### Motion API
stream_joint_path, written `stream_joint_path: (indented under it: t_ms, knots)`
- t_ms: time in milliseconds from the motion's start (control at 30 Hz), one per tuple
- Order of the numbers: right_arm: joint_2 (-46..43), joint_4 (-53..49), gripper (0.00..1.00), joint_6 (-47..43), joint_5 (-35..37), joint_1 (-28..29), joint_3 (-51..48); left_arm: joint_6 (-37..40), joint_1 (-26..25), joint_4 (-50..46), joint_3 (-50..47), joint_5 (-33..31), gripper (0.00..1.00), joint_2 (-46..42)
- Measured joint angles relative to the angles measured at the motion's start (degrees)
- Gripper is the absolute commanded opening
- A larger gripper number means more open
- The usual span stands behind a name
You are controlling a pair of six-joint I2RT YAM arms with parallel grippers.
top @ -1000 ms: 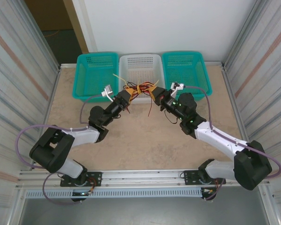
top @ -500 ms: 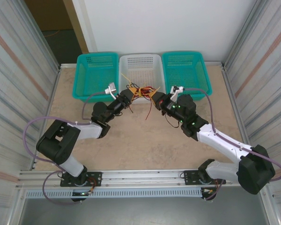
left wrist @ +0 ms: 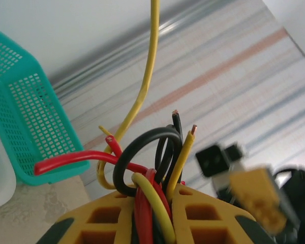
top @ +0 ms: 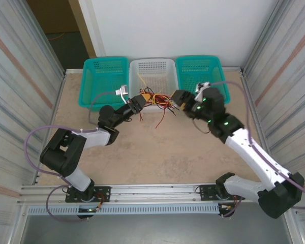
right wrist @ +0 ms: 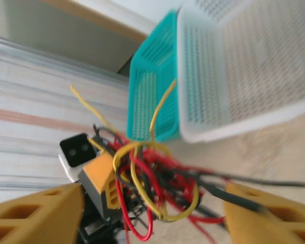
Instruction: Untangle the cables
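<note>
left gripper [left wrist: 152, 206] squeezes the cables [left wrist: 142, 170] tight | right gripper [right wrist: 153, 201] wide open, facing them | tan table [top: 157, 152], three baskets [top: 153, 71], white wall [top: 183, 25]

Beige table [top: 157, 152], corrugated metal side walls [top: 20, 86], white back wall [top: 183, 25].

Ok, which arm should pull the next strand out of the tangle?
Right. The left jaws are shut on the cables, anchoring them. The right jaws stand open facing the tangle, so that arm looks free to pull a strand.
</note>
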Motion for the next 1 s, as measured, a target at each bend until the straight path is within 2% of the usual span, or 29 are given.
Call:
stream_joint_path:
  t_ms: [100, 200, 333, 467, 533, 633, 933, 1000]
  knots:
    - [-1.5, -7.9, 0.78, -7.3, -5.9, -9.4, 6.3, 6.0, 0.3, -3.8, 1.2, 6.9, 0.0, -1.3]
    - [-0.4, -11.9, 0.71, -12.1, -14.0, -13.4, 10.3, 13.7, -0.7, -10.2, 1.6, 12.5, 0.0, -5.0]
    - [5.1, -14.0, 0.6, -16.3, -23.9, -10.6, 12.9, 23.7, -2.2, -18.8, 2.9, 18.1, 0.0, -11.9]
    - [9.2, -14.3, 0.53, -17.7, -28.3, -4.7, 13.0, 29.3, -2.3, -23.4, 5.9, 22.1, 0.0, -16.0]
    - [9.5, -13.4, 0.44, -17.7, -29.7, -2.5, 13.0, 31.0, -2.3, -25.2, 6.8, 23.2, 0.0, -17.0]
    - [9.1, -10.8, 0.32, -17.4, -30.9, -1.1, 12.8, 32.7, -2.3, -27.3, 7.0, 24.0, 0.0, -17.9]
    - [7.1, -6.4, 0.15, -15.5, -30.6, -1.2, 9.7, 33.9, -2.3, -29.3, 7.0, 24.1, 0.0, -18.5]
    - [6.6, -6.3, 0.08, -15.4, -30.5, -1.2, 9.7, 33.7, -2.3, -29.4, 7.0, 24.0, 0.0, -18.5]
